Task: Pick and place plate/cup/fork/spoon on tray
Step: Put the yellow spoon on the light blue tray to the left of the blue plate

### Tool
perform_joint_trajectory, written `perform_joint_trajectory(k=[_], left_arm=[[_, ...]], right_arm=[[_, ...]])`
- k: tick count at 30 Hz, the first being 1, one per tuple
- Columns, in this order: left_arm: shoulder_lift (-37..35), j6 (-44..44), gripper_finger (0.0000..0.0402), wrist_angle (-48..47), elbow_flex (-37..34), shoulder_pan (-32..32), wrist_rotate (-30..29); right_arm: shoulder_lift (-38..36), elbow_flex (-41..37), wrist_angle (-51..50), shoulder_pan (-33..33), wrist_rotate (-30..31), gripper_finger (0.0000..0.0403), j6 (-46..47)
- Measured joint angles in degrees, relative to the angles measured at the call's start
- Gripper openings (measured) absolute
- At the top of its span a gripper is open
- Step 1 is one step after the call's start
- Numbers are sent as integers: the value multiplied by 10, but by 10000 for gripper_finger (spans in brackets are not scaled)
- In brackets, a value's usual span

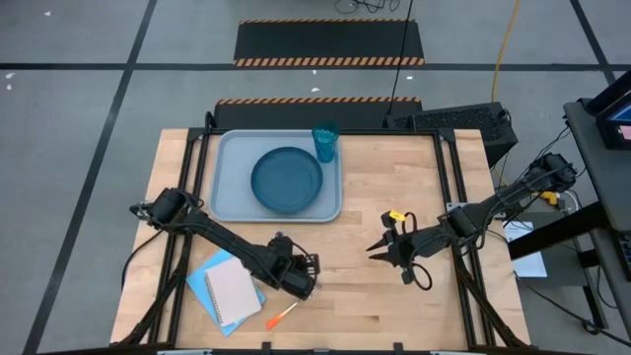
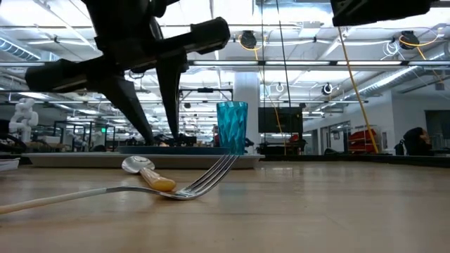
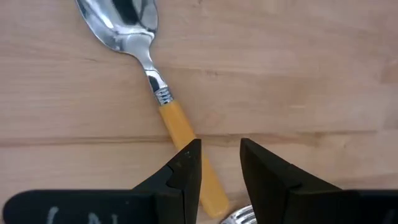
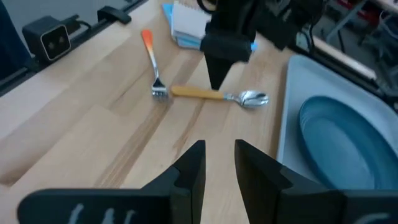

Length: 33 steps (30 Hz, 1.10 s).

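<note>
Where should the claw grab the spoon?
Probably the spoon's yellow-orange handle, coming straight down from above. The spoon lies flat on the table, and the straight handle is narrower than the rounded bowl. The left claw hangs open just over it.

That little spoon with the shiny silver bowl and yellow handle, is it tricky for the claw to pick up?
Probably. The spoon lies flat on the wooden table, leaving little to get under. Its polished bowl looks slippery, so the open left gripper above the handle seems the better bet. It looks stiff and light.
</note>
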Motion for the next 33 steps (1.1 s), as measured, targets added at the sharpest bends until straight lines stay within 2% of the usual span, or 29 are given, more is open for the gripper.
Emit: perform_joint_trajectory(k=[5, 18, 33], left_arm=[[21, -17, 113, -29, 0, 7, 20], [76, -38, 113, -33, 3, 12, -3], [74, -6, 112, -38, 1, -3, -2]], right_arm=[[0, 0, 11, 0, 1, 80, -21], [0, 0, 36, 0, 0, 80, -30], [0, 0, 26, 1, -3, 80, -25]])
